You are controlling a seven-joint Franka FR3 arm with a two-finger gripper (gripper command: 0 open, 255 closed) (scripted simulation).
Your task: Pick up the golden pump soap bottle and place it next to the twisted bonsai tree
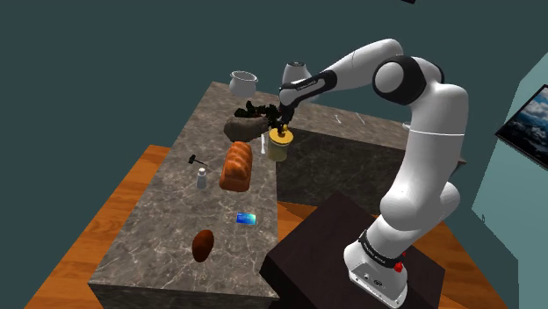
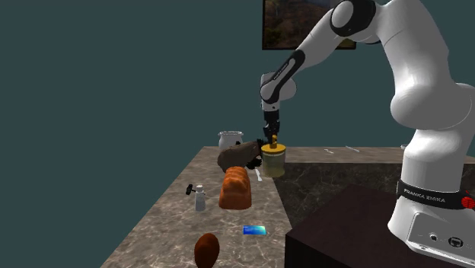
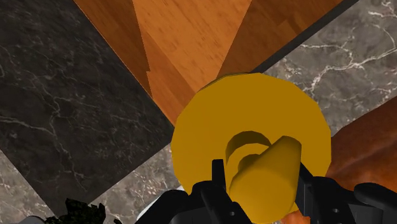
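The golden pump soap bottle (image 1: 281, 147) hangs at the marble counter's edge with my gripper (image 1: 283, 123) shut on its pump from above. In the second exterior view the bottle (image 2: 273, 161) sits just under the gripper (image 2: 273, 133). The twisted bonsai tree (image 1: 248, 123), dark-leaved with a brown base, stands right beside the bottle, toward the shoulder view's left, and it also appears as the bonsai (image 2: 240, 156). In the wrist view the round golden cap (image 3: 210, 127) and its pump nozzle (image 3: 264, 175) lie between the black fingers (image 3: 216, 189) of my gripper (image 3: 264, 194). Wooden floor shows beyond the cap.
On the counter (image 1: 158, 219) lie a bread loaf (image 1: 235, 167), a small grey bottle (image 1: 201, 180), a blue card (image 1: 246, 218) and a brown oval thing (image 1: 203, 245). A pot (image 1: 242, 83) stands at the far end. The dark stand (image 1: 325, 246) adjoins the counter.
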